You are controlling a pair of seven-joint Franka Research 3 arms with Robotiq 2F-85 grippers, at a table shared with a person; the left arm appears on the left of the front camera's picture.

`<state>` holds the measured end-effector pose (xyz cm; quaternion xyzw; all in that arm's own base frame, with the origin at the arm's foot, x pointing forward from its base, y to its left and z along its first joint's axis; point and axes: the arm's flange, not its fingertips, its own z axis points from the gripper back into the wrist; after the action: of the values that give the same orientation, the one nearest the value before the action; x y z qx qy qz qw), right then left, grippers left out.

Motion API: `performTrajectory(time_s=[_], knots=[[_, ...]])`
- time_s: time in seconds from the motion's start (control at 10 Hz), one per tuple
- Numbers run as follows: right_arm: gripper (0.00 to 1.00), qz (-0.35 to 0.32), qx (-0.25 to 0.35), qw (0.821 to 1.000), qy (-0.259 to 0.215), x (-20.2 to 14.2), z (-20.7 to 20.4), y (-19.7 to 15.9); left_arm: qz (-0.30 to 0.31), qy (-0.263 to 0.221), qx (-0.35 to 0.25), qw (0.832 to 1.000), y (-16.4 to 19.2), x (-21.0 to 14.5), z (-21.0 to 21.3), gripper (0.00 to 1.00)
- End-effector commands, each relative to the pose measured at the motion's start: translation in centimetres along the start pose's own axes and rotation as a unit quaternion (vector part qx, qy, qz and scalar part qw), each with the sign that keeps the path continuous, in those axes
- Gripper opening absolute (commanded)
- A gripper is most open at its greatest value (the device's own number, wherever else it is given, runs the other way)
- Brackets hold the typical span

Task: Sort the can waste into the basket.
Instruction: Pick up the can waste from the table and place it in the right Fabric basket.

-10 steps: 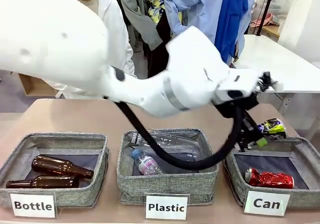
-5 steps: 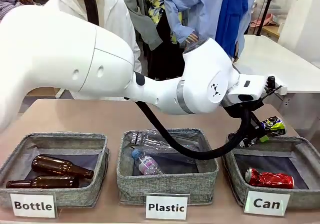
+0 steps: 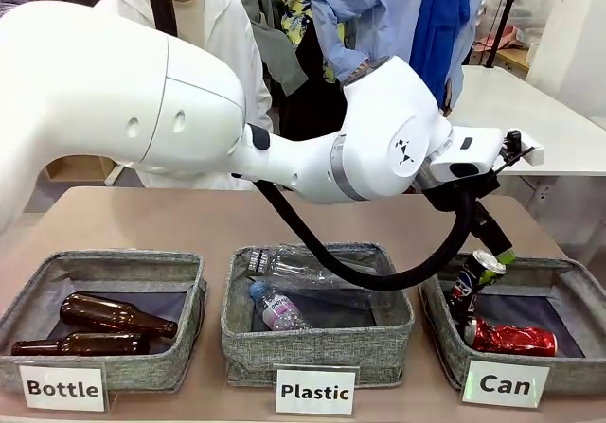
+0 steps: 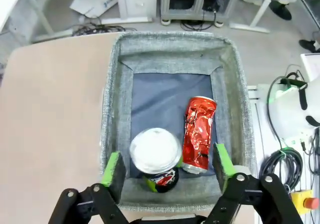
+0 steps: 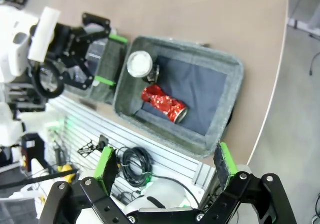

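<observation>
Three grey woven baskets sit in a row along the near edge of the tabletop (image 3: 170, 217), each with a white label on its front wall: "Bottle" basket (image 3: 185, 352) toward the left corner, "Plastic" basket (image 3: 241, 347) in the middle, "Can" basket (image 3: 568, 371) toward the right corner.

Counts: two brown glass bottles (image 3: 114, 314) lying in "Bottle"; clear plastic bottles (image 3: 298, 272) in "Plastic" (one with a blue cap and pink label, at least one more, exact number unclear); two cans in "Can".

The crushed red can (image 3: 511, 338) lies on the dark lining near the front wall. The black-and-blue can (image 3: 473, 276) stands tilted at the basket's left wall, silver top up, just beside the red one; in the left wrist view the two look to be touching. Print on the dark can looks like Pepsi's.

Left arm reaches across the middle, its black cable looping over the "Plastic" basket. Left gripper (image 4: 167, 169) hangs above the "Can" basket, green pads (image 4: 114, 168) spread wide on either side of the dark can's top, grasping nothing. Right gripper (image 5: 165, 165) likewise spread and empty, looking down on the "Can" basket from higher up.

A person in white stands at the far edge; others behind.
</observation>
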<state>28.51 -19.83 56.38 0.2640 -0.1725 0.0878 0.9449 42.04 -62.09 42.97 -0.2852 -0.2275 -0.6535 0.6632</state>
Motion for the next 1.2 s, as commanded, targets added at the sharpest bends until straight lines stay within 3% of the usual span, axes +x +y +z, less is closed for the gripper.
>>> performTrajectory(time_s=[0.0,0.3,0.5,0.7,0.9,1.0,1.1], knots=[[1.00,-0.006,-0.006,1.000,0.008,0.1,0.4,0.3,0.008,-0.004,-0.012,1.000,-0.1,0.1,1.0,1.00],[1.00,0.000,0.000,1.000,0.000,0.0,0.0,0.0,0.013,0.022,-0.036,0.999,-1.0,-1.5,4.2,1.00],[1.00,0.008,0.007,1.000,0.004,1.4,-0.9,1.0,0.044,0.024,-0.070,0.996,-2.4,-4.6,9.7,1.00],[1.00,0.034,0.035,0.999,0.007,4.1,-2.9,3.1,0.136,0.003,-0.107,0.985,-2.5,-8.3,16.7,1.00],[1.00,0.074,0.059,0.995,0.030,7.7,-6.9,6.2,0.244,-0.033,-0.134,0.960,-1.5,-12.7,23.2,1.00],[1.00,0.103,0.108,0.988,0.041,9.7,-9.6,8.4,0.290,-0.069,-0.107,0.948,-1.0,-15.8,26.9,1.00],[1.00,0.123,0.146,0.980,0.056,11.1,-12.2,10.0,0.327,-0.102,-0.121,0.932,-0.6,-19.0,29.8,1.00]])
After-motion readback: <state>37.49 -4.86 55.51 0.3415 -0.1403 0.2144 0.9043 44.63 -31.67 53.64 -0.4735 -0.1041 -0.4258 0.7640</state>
